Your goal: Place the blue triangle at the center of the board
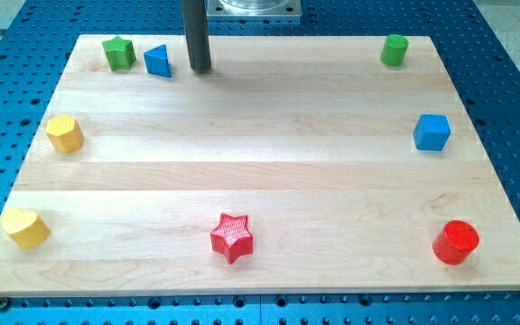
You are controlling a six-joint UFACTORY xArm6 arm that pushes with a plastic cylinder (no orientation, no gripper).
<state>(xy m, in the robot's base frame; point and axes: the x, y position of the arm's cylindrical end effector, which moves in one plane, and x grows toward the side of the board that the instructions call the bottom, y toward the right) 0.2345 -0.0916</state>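
Note:
The blue triangle (158,60) lies near the board's top left corner, just right of a green star-shaped block (117,53). My tip (200,69) rests on the wooden board (260,162) a short way to the right of the blue triangle, with a small gap between them. The rod rises straight up out of the view's top.
A green cylinder (394,50) is at the top right. A blue cube (431,133) is at the right edge. A red cylinder (456,242) is at the bottom right. A red star (232,237) is at the bottom middle. A yellow hexagon (64,134) and a yellow heart-like block (25,227) are at the left.

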